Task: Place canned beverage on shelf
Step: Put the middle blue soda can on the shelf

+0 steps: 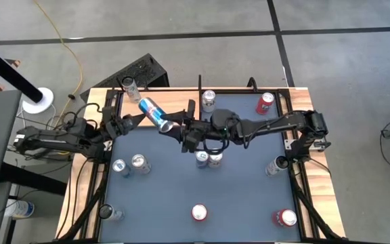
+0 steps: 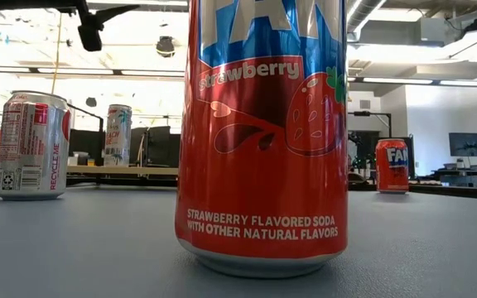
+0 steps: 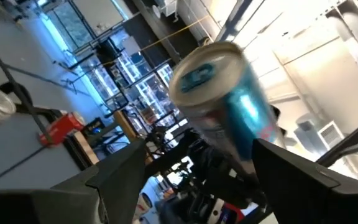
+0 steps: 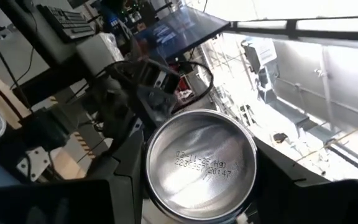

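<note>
can: a blue can (image 1: 154,113) hangs tilted in the air over the far left part of the worktop (image 1: 249,203); it lies between the 2 grippers, its lid end toward the left one and its bare metal base toward the right one
right gripper: the right gripper (image 1: 173,126) is clamped on the can near its base end; in the right wrist view the round stamped base (image 4: 201,163) fills the gap between the 2 dark fingers (image 4: 124,163)
left gripper: the left gripper (image 1: 133,120) stands spread wide just beside the can's lid end; its wrist view shows the can (image 3: 225,115) ahead of the fingers (image 3: 123,171) with daylight on both sides, so it holds nothing
handling, as judged: a thin metal wall, stiff along its length but easy to dent if squeezed hard across the middle; smooth and slippery, so a firm, even grip is needed; weight depends on whether it is full, which I cannot tell
where to hold: across the round body a little in from either end, fingers on opposite sides, never on the rim
shelf: I cannot make out a shelf board with certainty; a dark frame (image 1: 141,71) stands beyond the left gripper at the worktop's far edge
risk: the tilted can could slide out lengthwise if both grippers let go together
other cans: 1 red can (image 2: 263,132) stands close before the low camera
</note>
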`<state>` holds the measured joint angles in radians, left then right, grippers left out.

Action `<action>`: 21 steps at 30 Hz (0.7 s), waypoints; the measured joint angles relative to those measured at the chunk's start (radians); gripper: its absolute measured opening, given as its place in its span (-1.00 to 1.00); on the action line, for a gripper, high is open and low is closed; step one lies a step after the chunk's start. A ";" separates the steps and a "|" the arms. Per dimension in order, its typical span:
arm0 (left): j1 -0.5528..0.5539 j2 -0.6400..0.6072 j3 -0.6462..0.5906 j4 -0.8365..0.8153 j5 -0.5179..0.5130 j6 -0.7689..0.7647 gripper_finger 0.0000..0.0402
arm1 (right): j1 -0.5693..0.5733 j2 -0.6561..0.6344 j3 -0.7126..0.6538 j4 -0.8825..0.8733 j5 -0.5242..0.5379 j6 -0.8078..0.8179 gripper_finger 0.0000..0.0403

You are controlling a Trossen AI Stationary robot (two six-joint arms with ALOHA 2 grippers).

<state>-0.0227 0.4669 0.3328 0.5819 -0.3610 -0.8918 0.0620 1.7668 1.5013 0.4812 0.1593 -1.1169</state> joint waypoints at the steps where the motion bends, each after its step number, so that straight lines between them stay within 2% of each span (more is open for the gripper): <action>1: 0.000 0.017 0.000 0.026 0.007 -0.005 0.39 | 0.000 0.000 0.000 0.001 0.000 -0.008 -0.04; 8: 0.000 0.143 0.000 0.282 0.101 0.008 0.39 | 0.004 0.000 0.000 0.001 -0.001 -0.017 -0.04; 16: 0.004 0.245 0.000 0.389 0.090 -0.012 0.39 | 0.005 0.000 0.000 0.010 -0.031 -0.017 -0.04; 21: 0.017 0.288 0.000 0.503 0.136 0.001 0.39 | 0.008 0.000 0.000 0.006 -0.033 -0.014 -0.04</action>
<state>-0.0053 0.7546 0.3332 1.0854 -0.2250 -0.8913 0.0700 1.7668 1.5017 0.4877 0.1258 -1.1309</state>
